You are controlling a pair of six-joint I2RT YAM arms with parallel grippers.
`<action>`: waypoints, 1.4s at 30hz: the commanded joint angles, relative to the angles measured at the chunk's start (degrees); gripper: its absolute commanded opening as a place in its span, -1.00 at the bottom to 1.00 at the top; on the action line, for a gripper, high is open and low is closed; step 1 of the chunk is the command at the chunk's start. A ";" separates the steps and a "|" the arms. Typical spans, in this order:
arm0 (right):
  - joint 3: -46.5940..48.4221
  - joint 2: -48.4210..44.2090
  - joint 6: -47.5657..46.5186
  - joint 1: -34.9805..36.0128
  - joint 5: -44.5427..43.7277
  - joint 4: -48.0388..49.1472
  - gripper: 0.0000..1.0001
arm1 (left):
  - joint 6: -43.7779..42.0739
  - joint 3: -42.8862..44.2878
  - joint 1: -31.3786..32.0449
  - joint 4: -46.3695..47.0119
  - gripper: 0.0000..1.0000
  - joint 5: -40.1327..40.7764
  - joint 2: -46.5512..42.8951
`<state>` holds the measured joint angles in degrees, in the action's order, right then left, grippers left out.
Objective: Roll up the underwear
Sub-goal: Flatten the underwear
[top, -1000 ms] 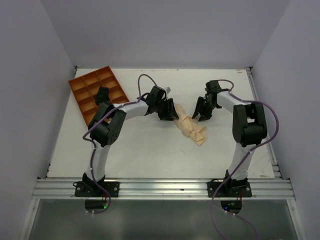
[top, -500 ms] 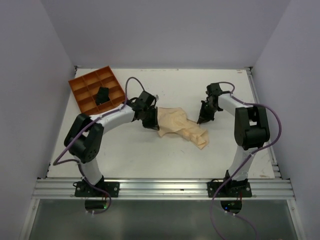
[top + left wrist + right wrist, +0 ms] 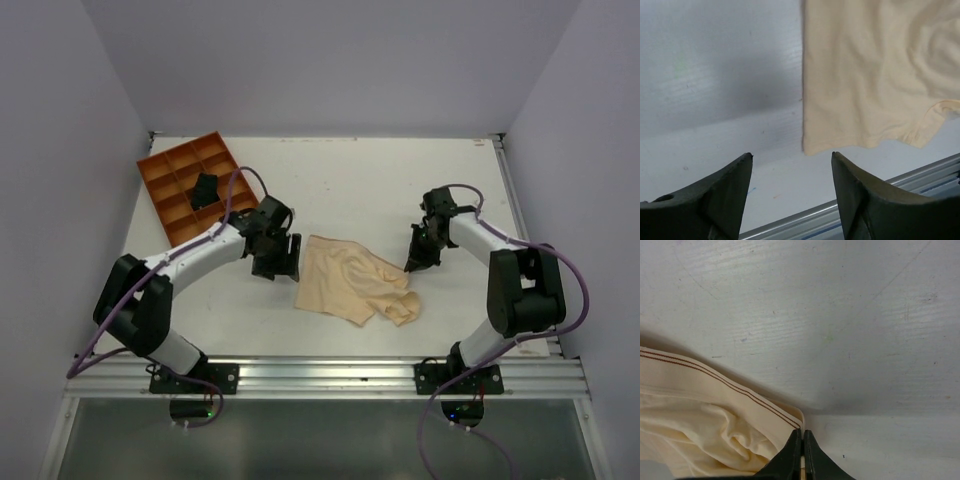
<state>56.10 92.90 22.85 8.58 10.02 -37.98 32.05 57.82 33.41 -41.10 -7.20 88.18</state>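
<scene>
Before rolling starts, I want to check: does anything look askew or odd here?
Only the underwear: its left half lies flat, but the end by the right gripper is bunched and wrinkled. Nothing looks spilled or damaged.

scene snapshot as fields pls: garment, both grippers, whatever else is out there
underwear: pale beige, spread mostly flat between the arms, bunched at its right end, not rolled
left gripper: open, just off the underwear's left edge, not touching it
right gripper: shut, tips at the underwear's striped-band corner; unclear whether fabric is pinched
tray: orange, divided into compartments, far left
black bundle: in one tray compartment
</scene>
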 commanded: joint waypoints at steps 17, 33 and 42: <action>2.88 -3.25 -1.14 0.12 1.67 -1.14 -1.00 | -13.24 25.32 -5.55 10.94 0.28 -5.10 27.04; 4.54 -3.60 -2.90 0.12 1.14 -2.71 -1.00 | -10.87 26.11 -5.55 16.67 -0.51 -10.38 30.83; 16.49 -9.30 -2.72 0.04 -7.02 -10.62 -1.00 | -12.45 29.89 -5.72 12.72 -1.00 -7.92 19.68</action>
<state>66.78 89.49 20.91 8.62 7.94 -45.28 21.21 83.59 28.03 -27.99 -16.05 116.11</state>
